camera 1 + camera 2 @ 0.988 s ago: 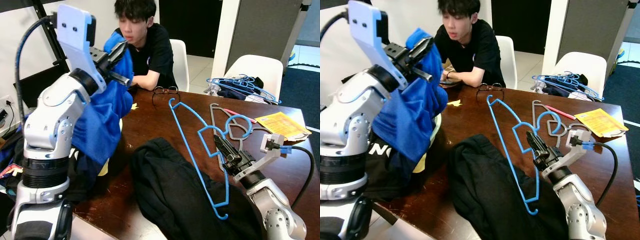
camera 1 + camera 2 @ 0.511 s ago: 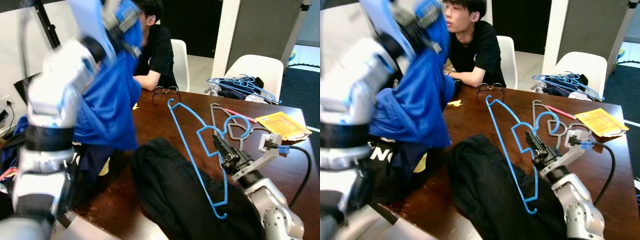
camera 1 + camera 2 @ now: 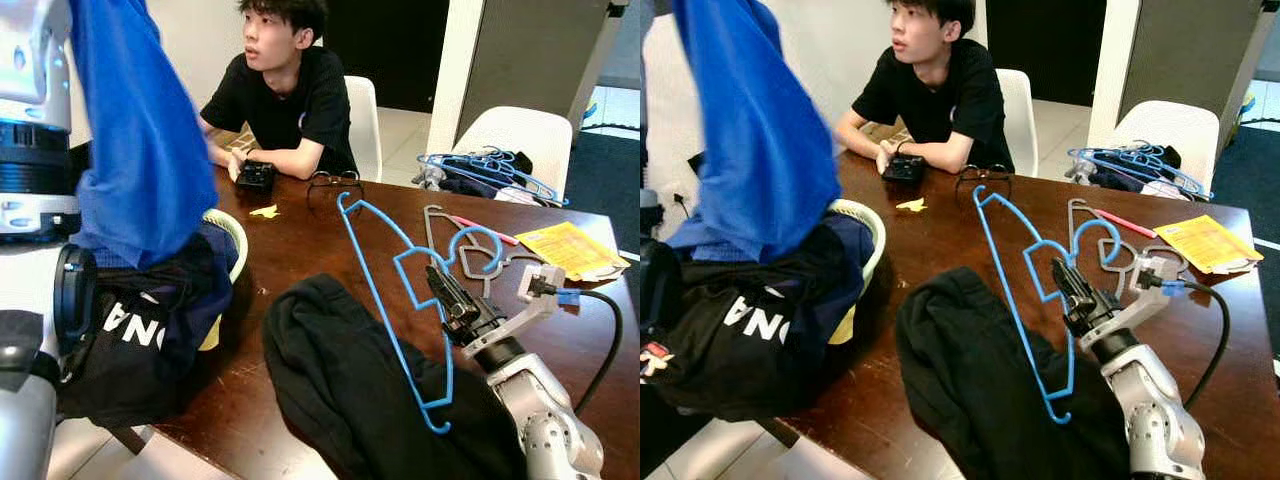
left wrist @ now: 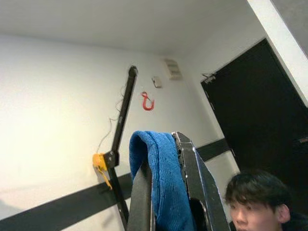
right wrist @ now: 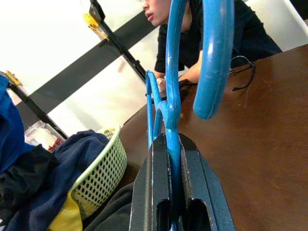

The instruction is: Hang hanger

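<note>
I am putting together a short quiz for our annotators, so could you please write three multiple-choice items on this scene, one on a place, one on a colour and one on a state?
1. Where do the eyeglasses lie?
A. on the brown table in front of the person
B. in the green basket
C. on the white chair

2. What colour is the hanger in the right end effector?
A. red
B. blue
C. grey

3. What is the state of the left end effector?
A. open and empty
B. shut on a black garment
C. shut on the blue garment, lifted high

Answers:
1 A, the glasses rest on the tabletop near the person's arms.
2 B, the thin wire frame gripped there is bright blue.
3 C, the left wrist view shows blue cloth pinched between the fingers, hanging above the basket.
</note>
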### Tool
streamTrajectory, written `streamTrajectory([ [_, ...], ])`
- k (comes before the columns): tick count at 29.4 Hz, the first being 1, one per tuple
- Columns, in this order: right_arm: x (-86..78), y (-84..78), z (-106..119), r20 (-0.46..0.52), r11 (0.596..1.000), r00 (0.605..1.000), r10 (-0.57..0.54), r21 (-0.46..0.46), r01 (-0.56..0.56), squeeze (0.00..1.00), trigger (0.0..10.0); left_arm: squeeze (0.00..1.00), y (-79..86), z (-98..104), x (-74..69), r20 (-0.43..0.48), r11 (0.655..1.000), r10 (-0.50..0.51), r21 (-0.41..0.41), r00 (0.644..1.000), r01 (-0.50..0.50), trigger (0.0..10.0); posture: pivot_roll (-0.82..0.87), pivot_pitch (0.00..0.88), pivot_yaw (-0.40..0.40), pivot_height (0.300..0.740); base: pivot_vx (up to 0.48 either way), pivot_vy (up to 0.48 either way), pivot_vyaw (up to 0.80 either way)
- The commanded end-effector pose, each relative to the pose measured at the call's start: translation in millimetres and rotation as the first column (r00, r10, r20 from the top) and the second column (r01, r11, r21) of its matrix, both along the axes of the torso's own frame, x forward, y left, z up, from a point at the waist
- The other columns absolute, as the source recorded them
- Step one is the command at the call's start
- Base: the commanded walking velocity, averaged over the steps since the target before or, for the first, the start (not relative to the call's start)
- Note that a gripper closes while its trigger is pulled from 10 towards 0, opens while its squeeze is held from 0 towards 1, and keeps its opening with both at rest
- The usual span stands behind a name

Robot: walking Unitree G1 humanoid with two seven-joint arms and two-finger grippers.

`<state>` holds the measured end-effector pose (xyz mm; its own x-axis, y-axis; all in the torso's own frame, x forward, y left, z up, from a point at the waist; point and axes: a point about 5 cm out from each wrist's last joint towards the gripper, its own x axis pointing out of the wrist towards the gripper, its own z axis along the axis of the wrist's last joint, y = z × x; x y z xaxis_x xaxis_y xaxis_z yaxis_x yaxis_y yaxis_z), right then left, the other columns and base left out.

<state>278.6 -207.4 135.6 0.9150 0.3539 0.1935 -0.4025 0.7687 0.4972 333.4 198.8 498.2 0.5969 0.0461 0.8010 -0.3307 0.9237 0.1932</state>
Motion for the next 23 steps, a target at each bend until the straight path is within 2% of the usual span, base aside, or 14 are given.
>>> streamTrajectory([
  [1,1.1,1.6,-4,-0.013,1.000,1.000,0.002,0.011,-0.002,0.00,10.0,0.00,-27.2,-15,18.7,-0.074,0.994,-0.086,0.067,0.994,0.091,10.0,-0.04,0.000,0.081,0.731,0.000,0.000,0.00],
  [3,1.2,1.5,-5,-0.014,1.000,1.000,0.002,0.011,-0.001,0.00,10.0,0.00,-44.5,-27,28.8,-0.124,0.981,-0.161,0.090,0.979,0.173,10.0,-0.04,0.000,0.081,0.731,0.000,0.000,0.00],
  [5,1.2,1.5,-5,-0.014,1.000,1.000,0.002,0.011,-0.001,0.00,10.0,0.00,-44.5,-27,28.8,-0.124,0.981,-0.161,0.090,0.979,0.173,10.0,-0.04,0.000,0.081,0.731,0.000,0.000,0.00],
  [6,1.1,1.5,-5,-0.013,1.000,1.000,0.002,0.011,-0.001,0.00,10.0,0.00,-53.8,-33,32.1,-0.145,0.970,-0.206,0.099,0.968,0.222,10.0,-0.04,0.000,0.080,0.731,0.000,0.000,0.00],
  [7,1.1,1.3,-5,-0.014,1.000,1.000,0.001,0.010,-0.001,0.00,10.0,0.00,-78.2,-48,35.2,-0.195,0.922,-0.349,0.107,0.917,0.373,10.0,-0.04,0.000,0.080,0.731,0.000,0.000,0.00],
  [8,0.9,1.3,-6,-0.016,1.000,1.000,0.001,0.009,-0.001,0.00,10.0,0.00,-108.0,-66,34.4,-0.251,0.837,-0.494,0.120,0.832,0.533,10.0,-0.06,0.000,0.079,0.731,0.000,0.000,0.00],
  [10,0.9,1.8,-8,-0.019,1.000,1.000,0.005,0.003,-0.005,0.00,10.0,0.00,-155.5,-98,22.2,-0.355,0.647,-0.659,0.180,0.663,0.741,10.0,-0.06,0.000,0.077,0.731,0.000,0.000,0.00],
  [11,0.9,1.8,-8,-0.019,1.000,1.000,0.005,0.003,-0.005,0.00,10.0,0.00,-155.5,-98,22.2,-0.355,0.647,-0.659,0.180,0.663,0.741,10.0,-0.06,0.000,0.077,0.731,0.000,0.000,0.00],
  [12,1.0,2.0,-8,-0.021,1.000,1.000,0.005,0.002,-0.005,0.00,10.0,0.00,-167.5,-107,17.0,-0.386,0.594,-0.682,0.204,0.621,0.778,10.0,-0.06,0.000,0.077,0.731,0.000,0.000,0.00],
  [14,2.2,2.0,-11,-0.044,1.000,0.999,0.010,0.012,-0.010,0.00,10.0,0.00,-192.8,-134,0.1,-0.481,0.446,-0.708,0.265,0.518,0.855,10.0,-0.06,0.000,0.077,0.731,0.000,0.000,-0.34],
  [15,2.2,2.0,-11,-0.044,1.000,0.999,0.010,0.012,-0.010,0.00,10.0,0.00,-192.8,-134,0.1,-0.481,0.446,-0.708,0.265,0.518,0.855,10.0,-0.06,0.000,0.077,0.731,0.000,0.000,-0.68],
  [16,2.6,1.9,-12,-0.054,1.000,0.998,0.011,0.019,-0.010,0.00,10.0,0.00,-200.5,-142,-5.2,-0.509,0.399,-0.711,0.275,0.484,0.875,10.0,-0.06,0.000,0.077,0.731,0.000,0.000,-0.80],
  [18,2.7,2.1,-12,-0.062,1.000,0.998,0.016,0.018,-0.015,0.00,10.0,0.00,-206.9,-149,-9.1,-0.523,0.374,-0.717,0.269,0.461,0.887,10.0,-0.06,0.000,0.080,0.731,0.000,0.000,-0.80],
  [23,2.4,2.4,-13,-0.068,1.000,0.997,0.020,0.022,-0.019,0.00,10.0,0.00,-216.3,-161,-14.5,-0.533,0.339,-0.746,0.211,0.398,0.917,10.0,-0.06,0.000,0.081,0.731,0.000,0.000,-0.80],
])
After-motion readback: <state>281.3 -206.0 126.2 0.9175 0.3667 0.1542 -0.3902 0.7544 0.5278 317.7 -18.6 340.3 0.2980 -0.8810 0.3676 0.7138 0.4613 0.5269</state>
